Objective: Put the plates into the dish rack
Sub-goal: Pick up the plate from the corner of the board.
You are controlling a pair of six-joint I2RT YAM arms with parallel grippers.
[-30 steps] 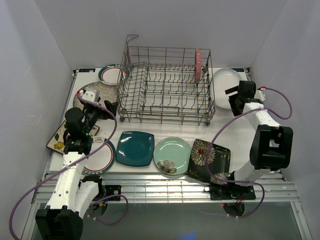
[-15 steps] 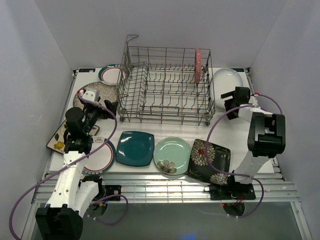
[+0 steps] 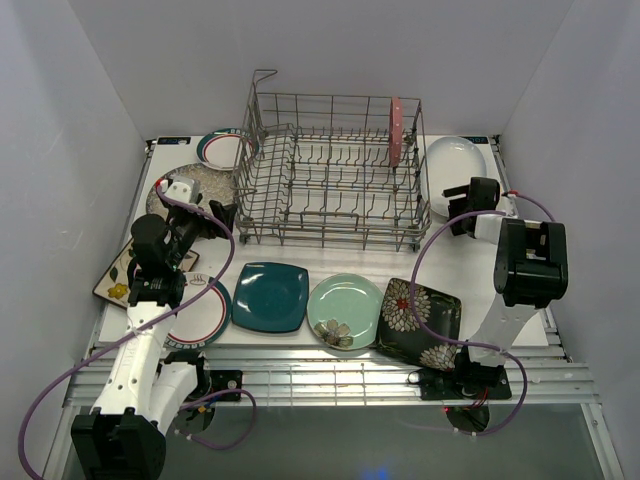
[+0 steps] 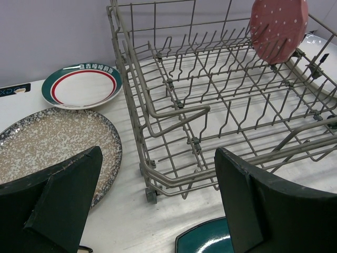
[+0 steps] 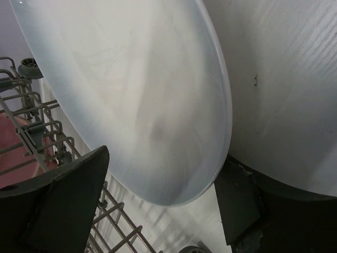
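Observation:
The grey wire dish rack [image 3: 330, 170] [image 4: 210, 105] stands at the back, with a pink scalloped plate [image 3: 396, 130] [image 4: 278, 26] upright in its right end. A white oval plate [image 3: 452, 168] [image 5: 131, 95] lies to the right of the rack. My right gripper [image 3: 462, 205] [image 5: 163, 176] is open at the plate's near end, its jaws straddling the rim, the right finger [image 5: 247, 195] against the edge. My left gripper [image 3: 215, 215] [image 4: 158, 158] hangs open and empty by the rack's front left corner, above a speckled grey plate [image 3: 190, 185] [image 4: 47, 142].
A teal square plate [image 3: 270, 296], a mint round plate [image 3: 345, 310] and a black floral square plate [image 3: 420, 320] line the front. Rimmed plates lie at the back left [image 3: 222, 148] and front left [image 3: 200, 315], beside a cream flowered plate [image 3: 118, 275]. Walls close in on both sides.
My right gripper has come down and toward the rack onto the near end of the white oval plate, and its jaws have narrowed a little. The left arm has not moved.

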